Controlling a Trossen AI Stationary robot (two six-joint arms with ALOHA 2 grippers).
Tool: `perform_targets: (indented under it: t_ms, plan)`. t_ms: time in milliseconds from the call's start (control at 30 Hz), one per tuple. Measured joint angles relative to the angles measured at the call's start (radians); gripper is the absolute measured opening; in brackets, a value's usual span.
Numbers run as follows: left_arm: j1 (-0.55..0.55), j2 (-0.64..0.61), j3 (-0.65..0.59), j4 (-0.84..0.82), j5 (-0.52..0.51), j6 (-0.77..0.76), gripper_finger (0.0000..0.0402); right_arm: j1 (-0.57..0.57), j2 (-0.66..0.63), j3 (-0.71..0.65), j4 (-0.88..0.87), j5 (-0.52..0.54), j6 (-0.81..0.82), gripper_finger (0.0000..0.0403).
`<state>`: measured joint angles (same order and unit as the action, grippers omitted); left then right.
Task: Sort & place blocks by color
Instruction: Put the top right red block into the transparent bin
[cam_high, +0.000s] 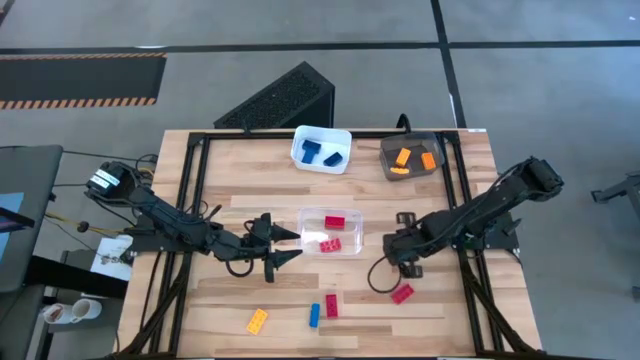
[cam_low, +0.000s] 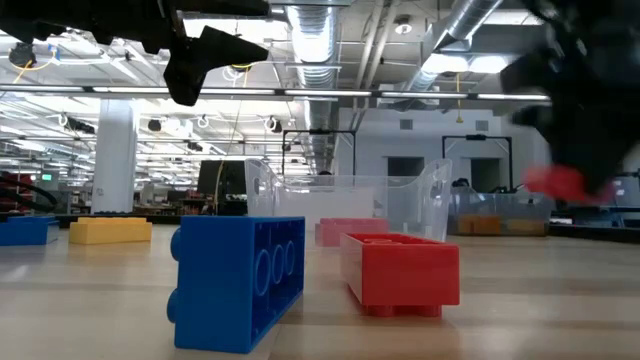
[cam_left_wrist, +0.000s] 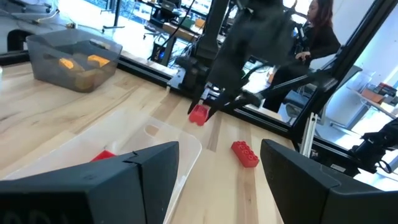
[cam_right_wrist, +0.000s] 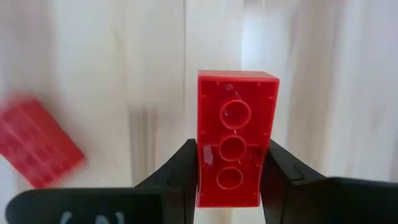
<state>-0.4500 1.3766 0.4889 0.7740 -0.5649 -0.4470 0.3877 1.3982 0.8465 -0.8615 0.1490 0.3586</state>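
Observation:
My right gripper (cam_high: 405, 258) is shut on a red brick (cam_right_wrist: 235, 134) above the table, right of the clear bin (cam_high: 352, 222). The brick also shows in the left wrist view (cam_left_wrist: 199, 115) and, blurred, in the low view (cam_low: 555, 180). A second red brick (cam_high: 402, 293) lies flat on the table just near of my right gripper. My left gripper (cam_high: 290, 245) is open and empty at the clear bin's left side. The clear bin holds red bricks (cam_high: 333, 222). An orange brick (cam_high: 257, 320), a blue brick (cam_high: 314, 315) and a red brick (cam_high: 331, 305) lie near the front edge. My right gripper pinches the red brick's two long sides (cam_right_wrist: 202, 168) between its two fingers, at one end of the brick. The brick runs on past the fingertips, along the fingers, its hollow underside toward the wrist camera. The fingers slant down from above, and the brick is lifted clear of the table.
A white bin (cam_high: 300, 140) with blue bricks and a grey bin (cam_high: 388, 150) with orange bricks stand at the far edge. A dark keyboard-like object (cam_high: 280, 100) lies beyond the table. A person (cam_left_wrist: 320, 31) stands in the room behind. Bare wood lies between the far bins and the clear bin.

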Motion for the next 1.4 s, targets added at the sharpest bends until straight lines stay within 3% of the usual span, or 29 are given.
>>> perform_targets:
  t_ms: [200,467,767,1133,1400]
  plan:
    - [0.0,0.0,0.0,-0.002,-0.001,-0.007,0.0217,-0.036,-0.001,0.148,0.176,0.084,-0.113,0.0122]
    - [0.0,0.0,0.0,-0.002,-0.002,-0.007,0.0217,-0.166,0.019,0.189,0.4,0.084,-0.182,0.0122]
    - [0.0,0.0,0.0,-0.013,-0.006,-0.006,0.0217,-0.297,0.081,0.186,0.486,-0.024,-0.184,0.0125]
    - [0.0,0.0,0.0,-0.034,-0.023,-0.018,0.0217,-0.281,0.246,0.188,0.561,-0.076,-0.127,0.0202]
    - [0.0,0.0,0.0,-0.046,-0.022,-0.019,0.0217,-0.285,0.271,0.195,0.556,-0.125,-0.106,0.026]
